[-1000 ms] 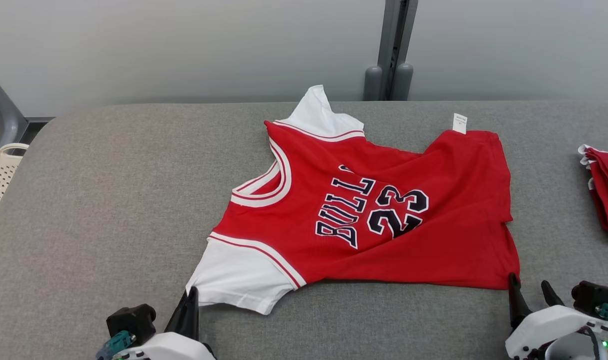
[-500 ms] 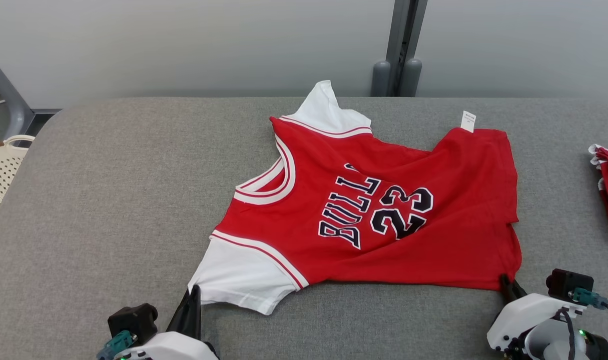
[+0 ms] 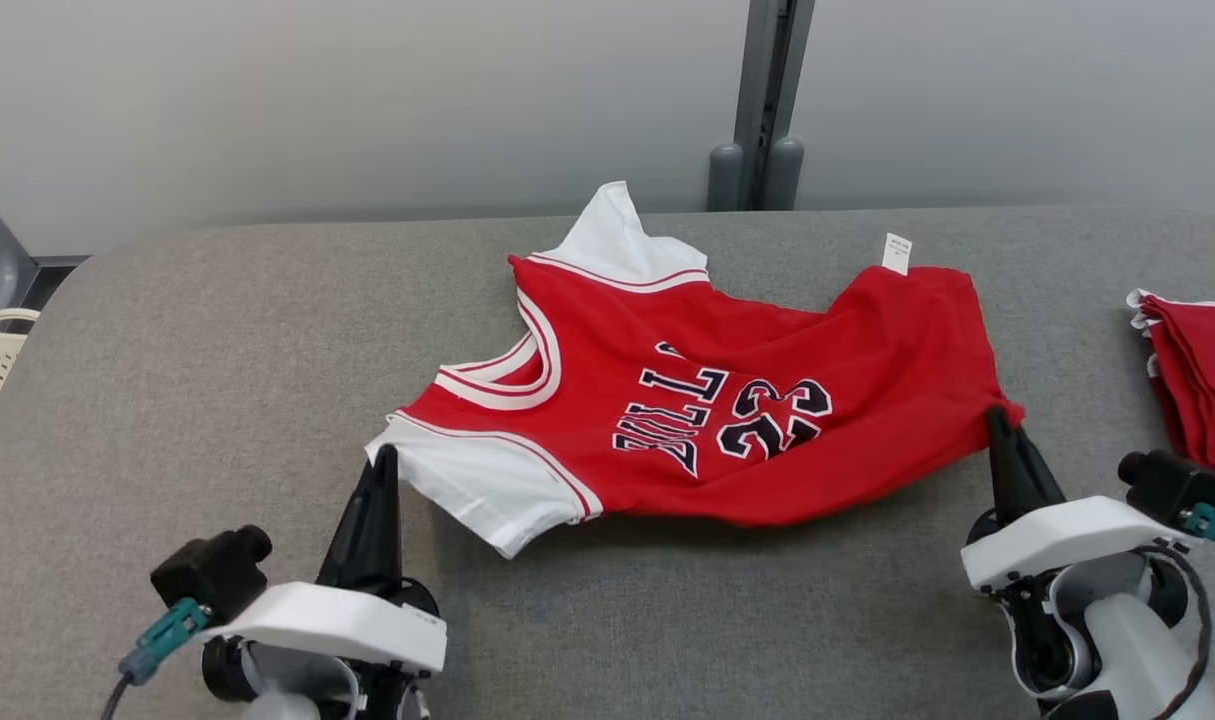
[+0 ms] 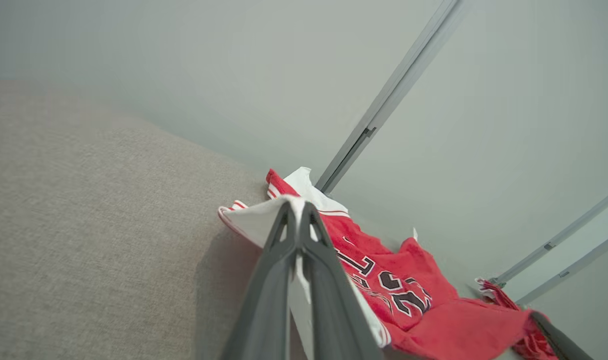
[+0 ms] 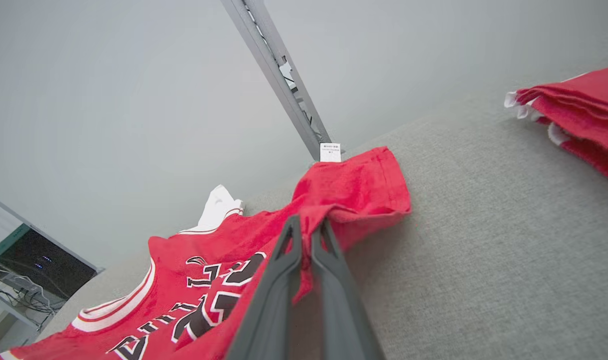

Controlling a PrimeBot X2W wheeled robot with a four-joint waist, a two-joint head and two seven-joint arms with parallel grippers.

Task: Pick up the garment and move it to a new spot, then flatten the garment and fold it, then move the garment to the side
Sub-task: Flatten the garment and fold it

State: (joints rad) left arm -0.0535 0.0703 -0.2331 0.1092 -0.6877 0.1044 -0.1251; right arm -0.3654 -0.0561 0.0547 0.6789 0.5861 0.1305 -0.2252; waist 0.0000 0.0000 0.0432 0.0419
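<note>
We are pinching the garment with both grippers: the left gripper is clamping its fingers together on a sleeve, the right gripper is clamping on a hem corner, fingers pointing forward.

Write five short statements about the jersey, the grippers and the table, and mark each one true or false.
1. The left gripper is shut on the white sleeve of the jersey. True.
2. The right gripper hangs open above the jersey. False: it is shut on the jersey's red bottom corner.
3. The number on the jersey reads 23. True.
4. The jersey lies neatly folded. False: it is spread open and wrinkled, pinched at two corners.
5. A pile of red clothes sits at the right side of the table. True.
</note>
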